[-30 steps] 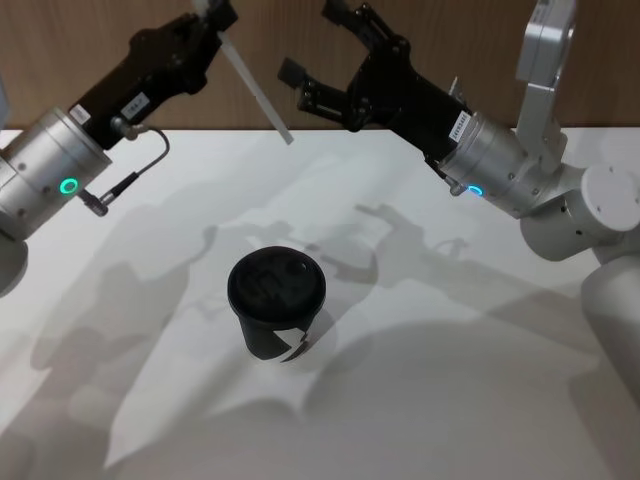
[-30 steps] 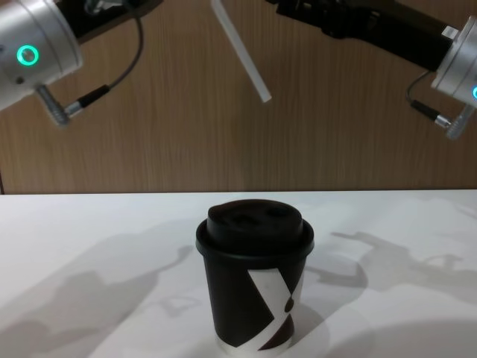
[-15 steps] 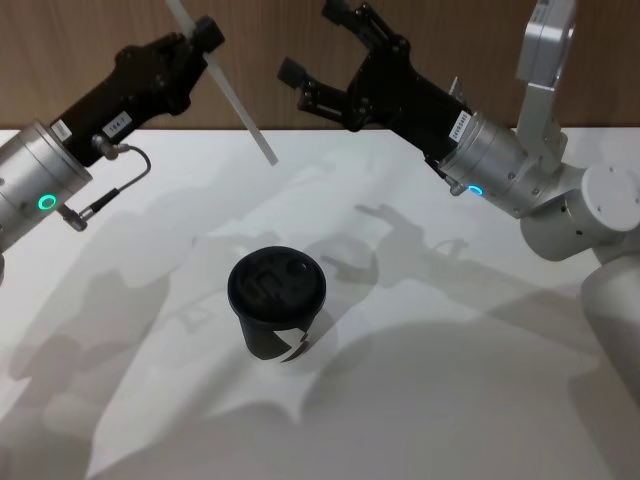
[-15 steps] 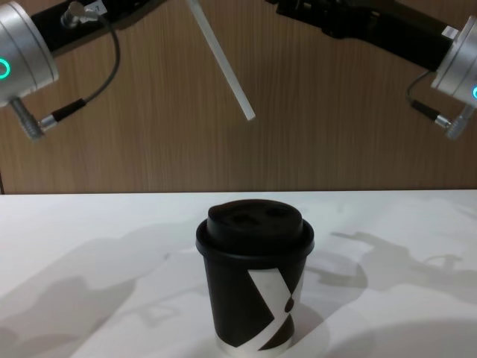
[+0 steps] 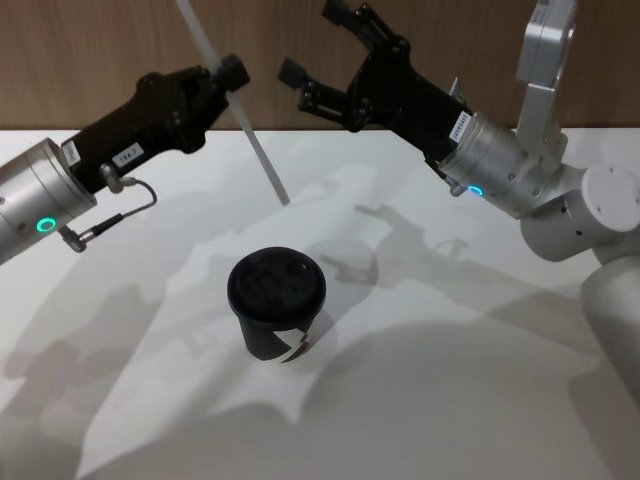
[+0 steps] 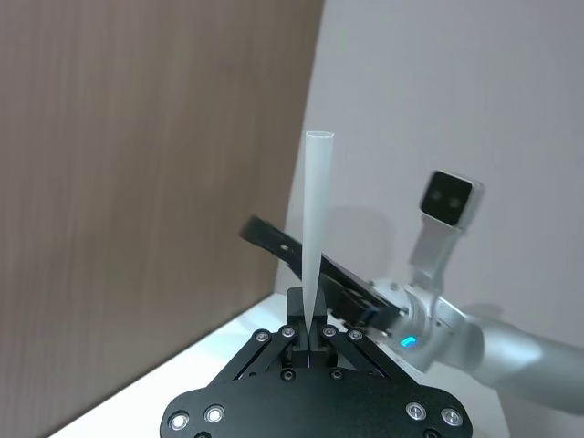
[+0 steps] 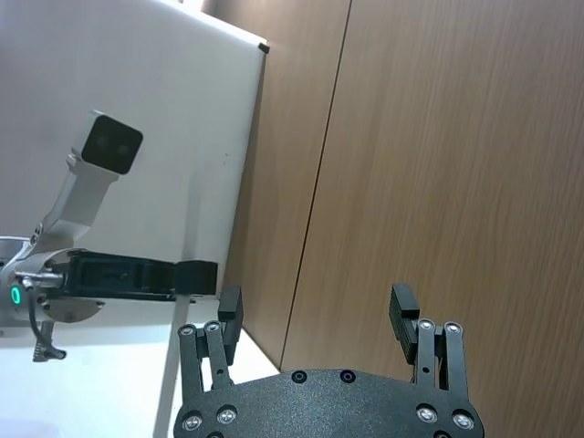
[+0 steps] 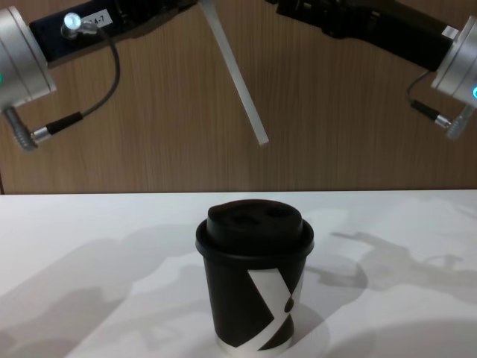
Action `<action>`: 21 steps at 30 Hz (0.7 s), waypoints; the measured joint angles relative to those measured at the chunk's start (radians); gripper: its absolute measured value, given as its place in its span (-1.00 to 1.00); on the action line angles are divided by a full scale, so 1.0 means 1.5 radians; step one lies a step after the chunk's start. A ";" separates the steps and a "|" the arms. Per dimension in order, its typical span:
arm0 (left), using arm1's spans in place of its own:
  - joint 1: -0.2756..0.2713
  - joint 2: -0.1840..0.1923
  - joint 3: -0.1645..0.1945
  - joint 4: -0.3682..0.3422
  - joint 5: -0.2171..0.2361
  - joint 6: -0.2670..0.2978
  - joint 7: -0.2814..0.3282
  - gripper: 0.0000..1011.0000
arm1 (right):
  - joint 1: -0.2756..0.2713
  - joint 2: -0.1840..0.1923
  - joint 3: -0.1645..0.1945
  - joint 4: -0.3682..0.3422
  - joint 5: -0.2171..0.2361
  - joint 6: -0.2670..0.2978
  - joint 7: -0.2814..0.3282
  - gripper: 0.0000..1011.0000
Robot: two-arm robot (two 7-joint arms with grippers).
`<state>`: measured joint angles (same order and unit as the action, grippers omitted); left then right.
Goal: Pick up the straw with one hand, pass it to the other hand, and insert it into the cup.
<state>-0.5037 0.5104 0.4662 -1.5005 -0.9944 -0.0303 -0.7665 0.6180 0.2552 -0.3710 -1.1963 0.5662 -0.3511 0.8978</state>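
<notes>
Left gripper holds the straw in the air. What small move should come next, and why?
Probably the left gripper, shut on the long thin white straw, should bring its lower end back toward the robot and down over the black lidded paper cup. That end hangs tilted above and beyond the lid, and the right gripper stands open, holding nothing.
</notes>
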 joint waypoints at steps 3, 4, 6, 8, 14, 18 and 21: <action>0.000 0.006 0.004 -0.005 0.003 0.001 -0.007 -0.99 | 0.000 0.000 0.000 0.000 0.000 0.000 0.000 0.98; 0.000 0.011 0.007 -0.009 0.005 0.002 -0.012 -0.99 | 0.000 0.000 0.000 0.000 0.000 0.000 0.000 0.98; 0.000 0.015 0.009 -0.013 0.007 0.002 -0.016 -0.99 | 0.000 0.000 0.000 0.000 0.000 0.000 0.000 0.98; -0.001 0.021 0.013 -0.018 0.011 0.003 -0.022 -0.99 | 0.000 0.000 0.000 0.000 0.000 0.000 0.000 0.98; -0.002 0.035 0.021 -0.029 0.017 0.004 -0.033 -0.99 | 0.000 0.000 0.000 0.000 0.000 0.000 0.000 0.98; -0.003 0.043 0.027 -0.034 0.022 0.007 -0.039 -0.99 | 0.000 0.000 0.000 0.000 0.000 0.000 0.000 0.98; -0.004 0.046 0.031 -0.036 0.024 0.008 -0.041 -0.99 | 0.000 0.000 0.000 0.000 0.000 0.000 0.000 0.98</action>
<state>-0.5096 0.5793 0.5123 -1.5541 -0.9591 -0.0181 -0.8285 0.6180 0.2553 -0.3710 -1.1963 0.5662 -0.3511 0.8977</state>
